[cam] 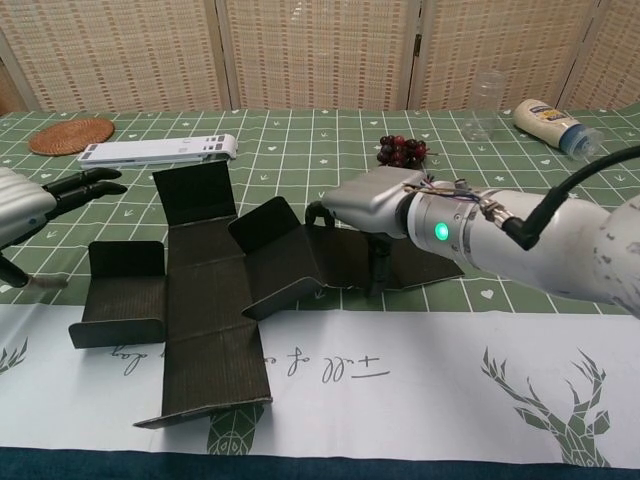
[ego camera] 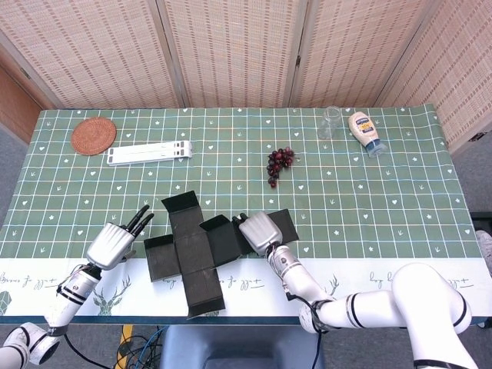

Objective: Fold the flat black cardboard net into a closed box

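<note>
Right hand (ego camera: 260, 229), fingers pressing down on net's 3 o'clock panel; left hand (ego camera: 115, 241) spread, empty, at 9 o'clock. Black cardboard net (ego camera: 192, 247) at table (ego camera: 400, 192) front centre, flaps part-raised. Early folding, I judge; my next move: left hand lifts side flap.

1. Black cardboard net (ego camera: 196, 246): matt, ribbed corrugated surface.
2. Right hand (cam: 375, 200): smooth satin-grey metal shell, dark fingers.
3. Left hand (ego camera: 114, 244): the same grey shell.
4. Tablecloth (ego camera: 384, 192): smooth printed green cloth, white border at 6 o'clock.
5. Coaster (ego camera: 94, 135): woven, rough.
6. Cup (ego camera: 330, 121): clear, glossy.
</note>
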Action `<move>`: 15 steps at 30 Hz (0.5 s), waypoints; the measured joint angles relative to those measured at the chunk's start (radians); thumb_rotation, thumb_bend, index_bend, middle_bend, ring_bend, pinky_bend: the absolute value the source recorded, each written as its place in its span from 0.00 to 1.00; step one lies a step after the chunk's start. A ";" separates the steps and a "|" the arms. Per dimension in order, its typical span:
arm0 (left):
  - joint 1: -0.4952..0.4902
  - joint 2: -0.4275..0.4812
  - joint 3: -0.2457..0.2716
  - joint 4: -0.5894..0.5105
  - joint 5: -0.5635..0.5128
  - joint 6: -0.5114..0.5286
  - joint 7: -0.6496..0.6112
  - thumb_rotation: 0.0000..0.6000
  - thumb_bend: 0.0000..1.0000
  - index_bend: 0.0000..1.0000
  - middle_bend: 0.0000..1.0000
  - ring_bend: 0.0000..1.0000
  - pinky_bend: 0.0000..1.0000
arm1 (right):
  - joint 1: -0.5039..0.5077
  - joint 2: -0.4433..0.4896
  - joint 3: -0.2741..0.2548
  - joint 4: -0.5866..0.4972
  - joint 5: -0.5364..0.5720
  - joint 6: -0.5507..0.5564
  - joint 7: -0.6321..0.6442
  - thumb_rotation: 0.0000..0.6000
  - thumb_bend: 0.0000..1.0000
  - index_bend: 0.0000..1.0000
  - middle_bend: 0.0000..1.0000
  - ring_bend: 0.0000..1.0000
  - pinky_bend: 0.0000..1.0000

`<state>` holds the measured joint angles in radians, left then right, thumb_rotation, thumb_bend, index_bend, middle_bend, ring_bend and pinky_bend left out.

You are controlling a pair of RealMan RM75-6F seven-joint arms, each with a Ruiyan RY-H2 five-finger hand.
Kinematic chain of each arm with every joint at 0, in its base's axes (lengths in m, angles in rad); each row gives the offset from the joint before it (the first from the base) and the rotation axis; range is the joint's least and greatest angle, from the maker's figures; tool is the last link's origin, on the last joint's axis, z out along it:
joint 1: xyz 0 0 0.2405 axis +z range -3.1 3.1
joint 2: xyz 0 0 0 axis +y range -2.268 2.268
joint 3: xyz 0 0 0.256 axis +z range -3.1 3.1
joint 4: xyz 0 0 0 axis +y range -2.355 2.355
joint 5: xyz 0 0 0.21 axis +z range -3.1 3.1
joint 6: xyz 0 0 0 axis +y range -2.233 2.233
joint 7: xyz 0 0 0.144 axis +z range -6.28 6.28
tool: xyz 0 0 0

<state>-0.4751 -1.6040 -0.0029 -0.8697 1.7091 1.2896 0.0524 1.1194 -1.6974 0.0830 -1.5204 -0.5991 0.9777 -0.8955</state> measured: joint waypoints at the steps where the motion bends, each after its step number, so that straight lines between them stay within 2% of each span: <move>1: 0.001 -0.007 0.001 0.007 -0.007 -0.002 0.007 1.00 0.09 0.00 0.02 0.74 0.93 | -0.002 -0.001 -0.001 0.000 -0.005 0.003 0.001 1.00 0.35 0.36 0.41 0.88 1.00; 6: 0.003 -0.021 0.007 0.016 -0.025 -0.017 0.015 1.00 0.09 0.00 0.00 0.74 0.93 | -0.010 -0.002 0.001 0.001 -0.014 0.006 0.013 1.00 0.35 0.36 0.41 0.88 1.00; 15: 0.008 -0.043 0.005 -0.032 -0.055 -0.011 -0.072 1.00 0.09 0.00 0.00 0.74 0.93 | -0.019 -0.013 0.003 0.022 -0.029 -0.002 0.029 1.00 0.35 0.36 0.41 0.88 1.00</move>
<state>-0.4667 -1.6470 0.0016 -0.9013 1.6538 1.2787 -0.0200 1.1005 -1.7102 0.0864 -1.4982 -0.6284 0.9757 -0.8664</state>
